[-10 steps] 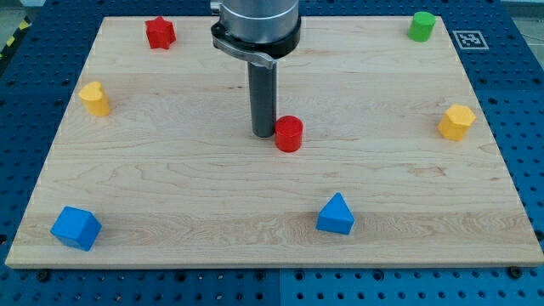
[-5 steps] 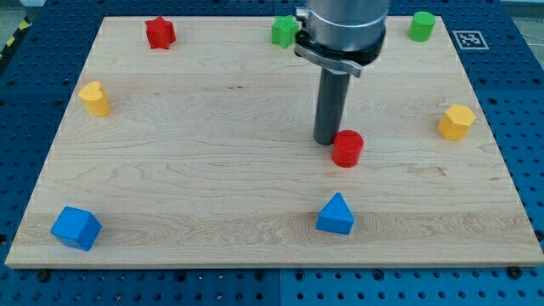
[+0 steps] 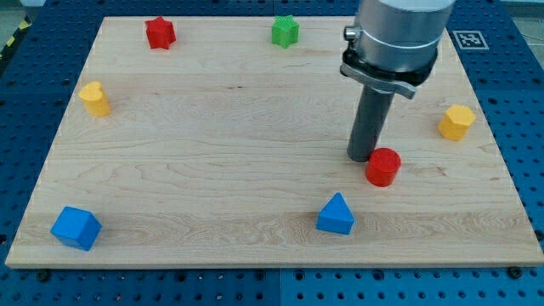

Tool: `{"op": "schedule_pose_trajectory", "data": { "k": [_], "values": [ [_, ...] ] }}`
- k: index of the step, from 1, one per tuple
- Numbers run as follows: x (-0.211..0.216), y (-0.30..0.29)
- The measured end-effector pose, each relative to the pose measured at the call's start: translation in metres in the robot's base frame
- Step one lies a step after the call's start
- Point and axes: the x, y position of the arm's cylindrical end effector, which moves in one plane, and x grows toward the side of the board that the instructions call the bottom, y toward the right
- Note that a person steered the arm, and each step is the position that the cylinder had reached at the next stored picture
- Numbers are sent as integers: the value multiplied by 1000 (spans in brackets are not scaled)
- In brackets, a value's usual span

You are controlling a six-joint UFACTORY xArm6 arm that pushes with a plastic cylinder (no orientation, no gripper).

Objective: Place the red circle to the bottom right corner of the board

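The red circle (image 3: 383,167) is a short red cylinder standing right of the board's middle, a little below centre height. My tip (image 3: 365,158) stands on the board right at the circle's upper left edge, touching it. The dark rod rises from there to the arm's grey body at the view's top. The board's bottom right corner (image 3: 520,255) lies well down and to the right of the circle.
A blue triangular block (image 3: 336,214) sits below and left of the red circle. A yellow hexagon (image 3: 456,121) is at the right edge. A green star (image 3: 286,31), a red star (image 3: 159,32), a yellow block (image 3: 95,99) and a blue cube (image 3: 76,228) lie farther off.
My tip has moved right and slightly down, pushing the red circle from the board's middle toward the lower right. The green star has come into view; the arm now hides the green cylinder.
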Motion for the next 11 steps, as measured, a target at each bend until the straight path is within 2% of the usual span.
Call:
{"op": "schedule_pose_trajectory", "data": {
  "k": [1,2,5,7,11],
  "values": [
    [7,10],
    [7,-9],
    [33,49],
    [15,71],
    [21,97]
  ]
}}
